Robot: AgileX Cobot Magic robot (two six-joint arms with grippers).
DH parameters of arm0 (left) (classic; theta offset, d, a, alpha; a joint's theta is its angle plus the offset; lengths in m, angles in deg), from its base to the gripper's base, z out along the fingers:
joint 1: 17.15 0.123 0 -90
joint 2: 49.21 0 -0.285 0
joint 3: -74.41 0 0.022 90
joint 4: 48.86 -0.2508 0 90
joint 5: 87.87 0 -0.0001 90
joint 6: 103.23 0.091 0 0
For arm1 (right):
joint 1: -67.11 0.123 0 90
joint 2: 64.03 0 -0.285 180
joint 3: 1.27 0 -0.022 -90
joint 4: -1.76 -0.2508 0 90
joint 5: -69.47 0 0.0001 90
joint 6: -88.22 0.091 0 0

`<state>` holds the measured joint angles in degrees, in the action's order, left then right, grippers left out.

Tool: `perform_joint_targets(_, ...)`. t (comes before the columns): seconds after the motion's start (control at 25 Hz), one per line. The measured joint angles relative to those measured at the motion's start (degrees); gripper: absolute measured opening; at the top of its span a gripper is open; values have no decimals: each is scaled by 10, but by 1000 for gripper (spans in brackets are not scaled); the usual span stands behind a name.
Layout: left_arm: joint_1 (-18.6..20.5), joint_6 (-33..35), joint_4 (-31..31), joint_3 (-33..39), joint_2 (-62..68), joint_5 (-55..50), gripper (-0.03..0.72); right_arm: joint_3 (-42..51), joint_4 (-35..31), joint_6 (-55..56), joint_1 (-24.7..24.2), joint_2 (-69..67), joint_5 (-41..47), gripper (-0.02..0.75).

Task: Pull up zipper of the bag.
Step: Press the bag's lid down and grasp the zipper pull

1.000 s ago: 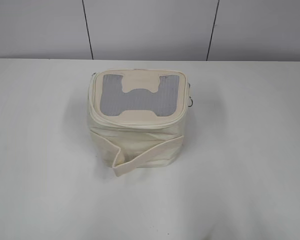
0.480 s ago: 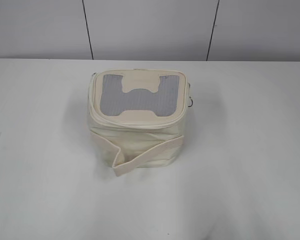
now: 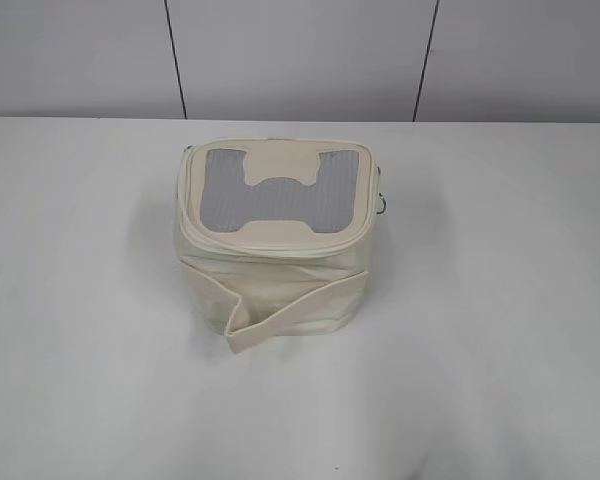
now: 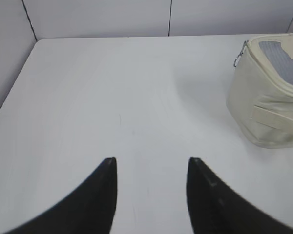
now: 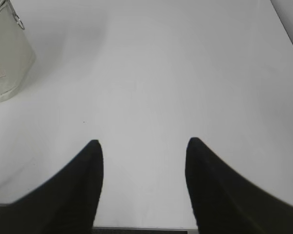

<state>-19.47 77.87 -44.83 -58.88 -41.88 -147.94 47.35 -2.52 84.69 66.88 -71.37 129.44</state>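
The left end effector (image 4: 151, 168) hangs over bare white bench (image 4: 112, 97), its two dark fingers spread wide and holding nothing; the bag (image 4: 266, 92) sits well apart at its 2 o'clock. The right end effector (image 5: 144, 148) is likewise wide open and empty above the bench, with the bag's side (image 5: 7, 53) at its 10 o'clock, cut by the picture's edge.

From the exterior camera neither arm shows. The bag (image 3: 275, 240) stands alone near the bench's middle: a small boxy cream fabric case, its cream top (image 3: 270, 200) bearing a grey bone-shaped mesh panel. The zipper (image 3: 270, 248) runs as a thin cream line round the top rim, and a small silver ring pull (image 3: 383, 205) hangs at the bag's 3 o'clock corner. A wide cream strap (image 3: 290, 305) wraps the body, one loose end folded out at the front, near 7 o'clock.
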Motion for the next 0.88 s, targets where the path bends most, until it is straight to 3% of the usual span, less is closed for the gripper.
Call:
perform_joint_targets(0.28,0,0,0,0,0,0,354,0,-6,0,0,0,0,430)
perform_joint_targets(0.44,0,0,1,0,0,0,347,-9,-56,-15,0,-25,-11,430)
perform_joint_targets(0.64,-1,-6,62,-10,76,67,249,-17,-215,-144,0,-139,-116,430)
perform_joint_targets(0.76,-3,-4,112,-10,177,144,237,-19,-337,-277,0,-250,-192,430)
perform_joint_targets(0.88,-3,55,191,-10,296,231,258,-45,-435,-400,0,-386,-208,430)
